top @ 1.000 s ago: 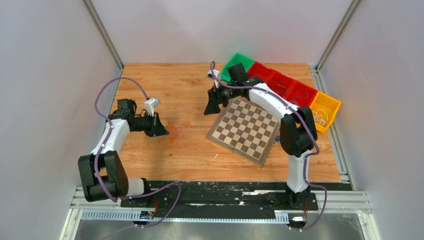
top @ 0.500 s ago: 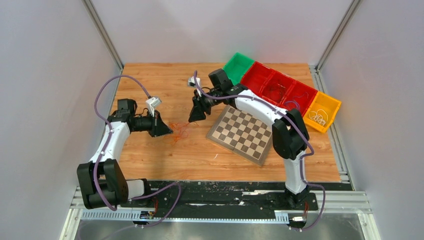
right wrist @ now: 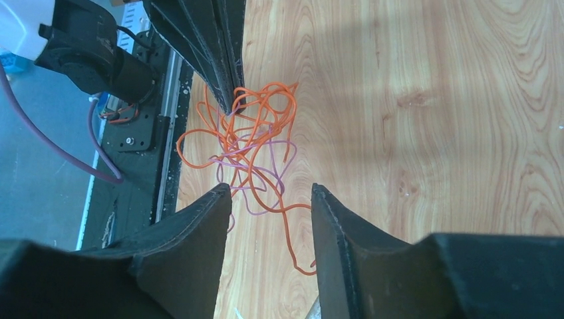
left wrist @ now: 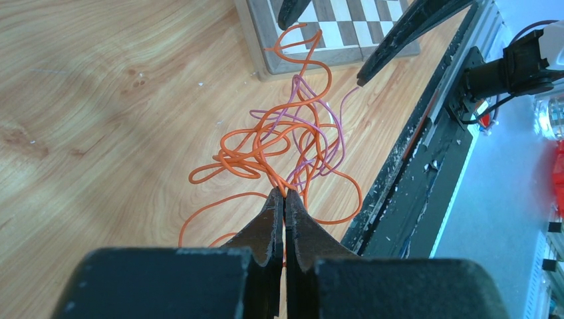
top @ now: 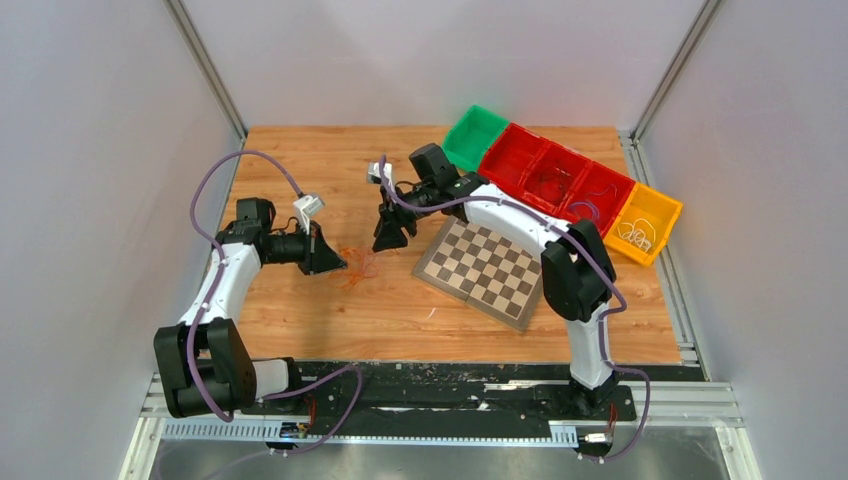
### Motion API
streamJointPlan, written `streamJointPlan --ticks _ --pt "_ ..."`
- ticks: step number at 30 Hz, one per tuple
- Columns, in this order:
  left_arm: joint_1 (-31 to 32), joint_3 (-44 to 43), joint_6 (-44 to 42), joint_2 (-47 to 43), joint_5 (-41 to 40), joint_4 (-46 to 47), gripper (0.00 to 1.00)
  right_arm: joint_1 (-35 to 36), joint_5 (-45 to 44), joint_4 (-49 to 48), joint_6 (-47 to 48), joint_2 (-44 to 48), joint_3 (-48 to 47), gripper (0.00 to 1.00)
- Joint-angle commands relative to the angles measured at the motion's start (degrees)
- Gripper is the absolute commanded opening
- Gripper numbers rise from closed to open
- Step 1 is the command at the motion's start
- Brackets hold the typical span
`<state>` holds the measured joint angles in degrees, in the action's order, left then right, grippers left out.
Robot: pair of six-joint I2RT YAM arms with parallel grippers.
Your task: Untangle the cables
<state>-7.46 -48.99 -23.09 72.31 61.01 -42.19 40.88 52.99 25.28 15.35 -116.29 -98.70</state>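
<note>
my left end effector [left wrist: 284,194] is pinched fully closed on the cables [left wrist: 279,143] — its two tips meet right where a bunch of orange strands comes together, and the loops fan out ahead of the tips. the tangle is mostly thin orange wire with a few pale purple strands threaded through it. it spreads over the table [top: 300,170] directly in front of those tips, though i cannot tell whether every loop rests on the wood.

my right end effector [right wrist: 271,191] faces the left one from the other side of the tangle. its jaws are parted with a clear gap between them. a few orange and purple loops lie in that gap, and neither finger is visibly pressing on a strand. one orange tail runs down close beside the inner face of one finger.

just behind the right end effector sits a chessboard [top: 485,268], turned at an angle, its nearest edge close to the outer loops. farther back behind that arm is a row of bins [top: 560,175] — green, red and yellow.
</note>
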Motion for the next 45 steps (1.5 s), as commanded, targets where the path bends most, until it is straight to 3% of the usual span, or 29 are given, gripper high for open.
streamJointPlan --ticks 1,7,11,13,16,23,27,31,36,40,42,44,45 --pt "0.4 -0.9 -1.3 -0.4 1.9 -0.4 0.00 0.7 -0.4 -2.3 3.7 -0.6 1.0 0.48" --pt "0.4 -1.4 -1.5 0.1 1.8 -0.7 0.00 1.2 -1.8 -2.3 6.1 -1.4 1.3 0.54" --pt "0.4 -1.5 -1.9 0.4 1.7 -1.2 0.00 1.4 -3.2 -2.0 7.6 -1.2 1.4 0.47" --pt "0.4 -1.5 -2.1 0.4 1.7 -1.3 0.00 1.3 -3.6 -2.0 8.3 -0.9 1.6 0.37" --pt "0.5 -1.6 -2.3 0.4 1.3 -1.5 0.00 1.4 -4.8 -2.1 8.5 0.1 1.3 0.01" --pt "0.1 -2.8 -5.9 2.0 -6.1 -6.3 0.04 -0.3 -14.4 -2.7 8.6 5.9 2.5 0.00" --pt "-1.3 -2.9 -8.1 4.7 -8.9 -9.6 0.15 -1.7 -23.7 -5.1 8.8 9.7 4.0 0.00" --pt "-2.8 -2.6 -8.9 6.4 -10.5 -10.7 0.18 -2.4 -31.8 -8.9 11.4 13.3 6.8 0.00" --pt "-4.6 -1.6 -9.1 6.8 -14.4 -9.1 0.13 -4.1 -35.3 -9.6 13.1 14.6 7.7 0.00" --pt "-5.9 -0.9 -8.8 7.3 -17.5 -7.0 0.00 -5.9 -32.7 -9.3 13.2 15.6 8.9 0.00" --pt "-6.0 -0.7 -9.0 7.3 -16.9 -6.3 0.05 -6.2 -29.7 -8.7 13.1 15.9 9.9 0.00" --pt "-5.9 -0.8 -7.6 7.1 -14.5 -4.9 0.24 -6.3 -25.6 -8.0 12.5 16.4 10.6 0.00" --pt "-5.9 -0.8 -6.6 6.9 -12.8 -3.0 0.40 -6.3 -23.4 -8.0 11.7 16.7 10.7 0.00"
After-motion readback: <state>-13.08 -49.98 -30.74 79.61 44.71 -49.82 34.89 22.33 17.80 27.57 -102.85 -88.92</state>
